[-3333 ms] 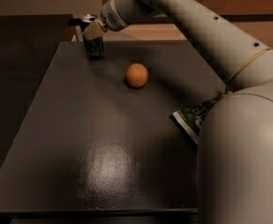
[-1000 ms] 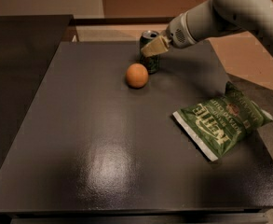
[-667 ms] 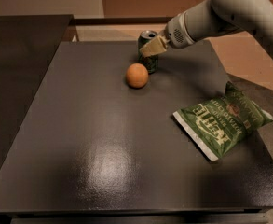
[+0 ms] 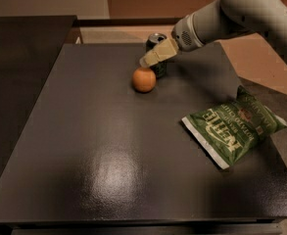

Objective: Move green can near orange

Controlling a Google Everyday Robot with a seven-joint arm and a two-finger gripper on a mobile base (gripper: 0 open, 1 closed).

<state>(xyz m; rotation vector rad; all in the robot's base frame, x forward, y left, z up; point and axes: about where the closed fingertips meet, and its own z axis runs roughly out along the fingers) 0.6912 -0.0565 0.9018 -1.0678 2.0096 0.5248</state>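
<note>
The small dark green drink can with the silver top is standing upright on the dark matte tabletop, right at the tip of the pale two-finger gripper. The gripper is reaching across the front of the can and hiding the middle of its body. It is open, not clamping the can.

The round, matte-skinned orange fruit is lying just beneath the gripper tip on the side nearer the camera, very close to the can. Whether the 2 are touching is hidden.

By this layout the task is looking almost complete, with 1 step likely remaining: backing off. To do that well, the can's base should be resting flat on the table before any retreat. The retreat should be going upward and back along the arm's own line, never sweeping toward the orange, since a round fruit is likely to roll at a nudge.

The flat green crinkled chip bag is lying well apart from the gripper, nearer the camera, and should be posing no obstacle.
</note>
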